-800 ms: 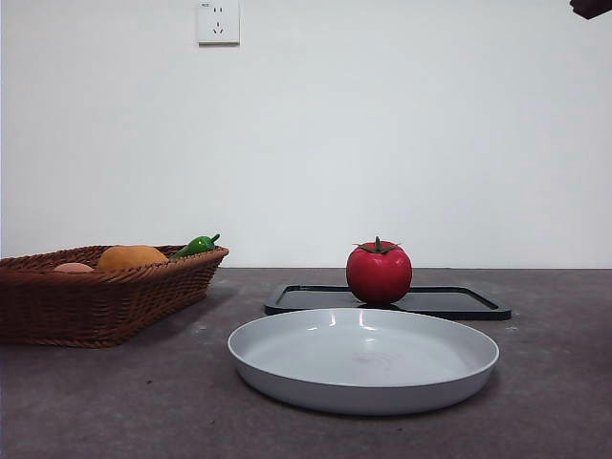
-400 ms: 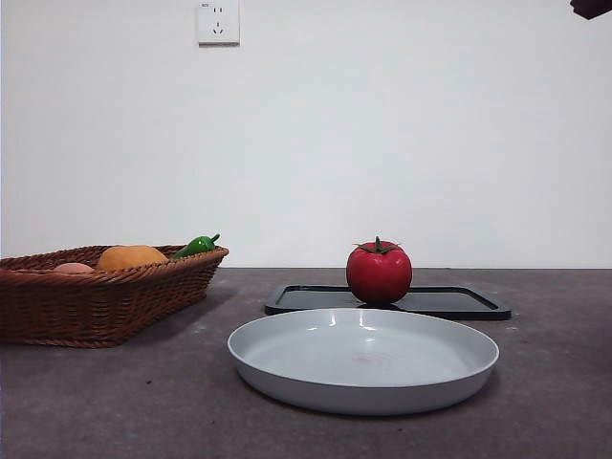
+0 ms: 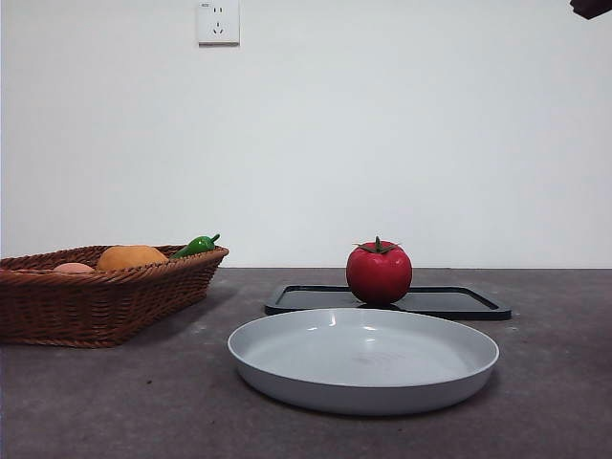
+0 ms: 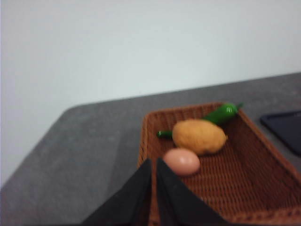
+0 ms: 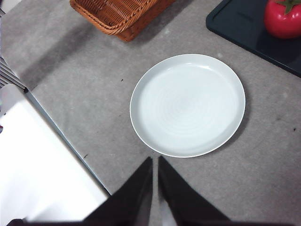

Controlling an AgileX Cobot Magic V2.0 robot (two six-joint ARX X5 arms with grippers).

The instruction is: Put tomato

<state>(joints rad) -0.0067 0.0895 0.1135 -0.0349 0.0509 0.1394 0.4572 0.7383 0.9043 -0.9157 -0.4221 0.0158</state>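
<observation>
The glossy red tomato [image 3: 379, 273] with a green calyx sits on the black tray [image 3: 449, 302], behind the empty grey plate [image 3: 363, 359]. In the right wrist view the tomato [image 5: 283, 18] shows on the tray [image 5: 244, 23] beyond the plate [image 5: 188, 103]. My right gripper [image 5: 154, 162] is shut and empty, high above the table near the plate's edge. My left gripper [image 4: 154, 165] is shut and empty, above the near end of the wicker basket [image 4: 263, 169].
The wicker basket [image 3: 96, 296] at the left holds an orange round fruit [image 3: 132, 256], a green pepper [image 3: 196, 246] and a pink egg [image 4: 181, 161]. A black arm tip [image 3: 593, 8] shows at the top right corner. The table's edge [image 5: 61, 136] runs beside the plate.
</observation>
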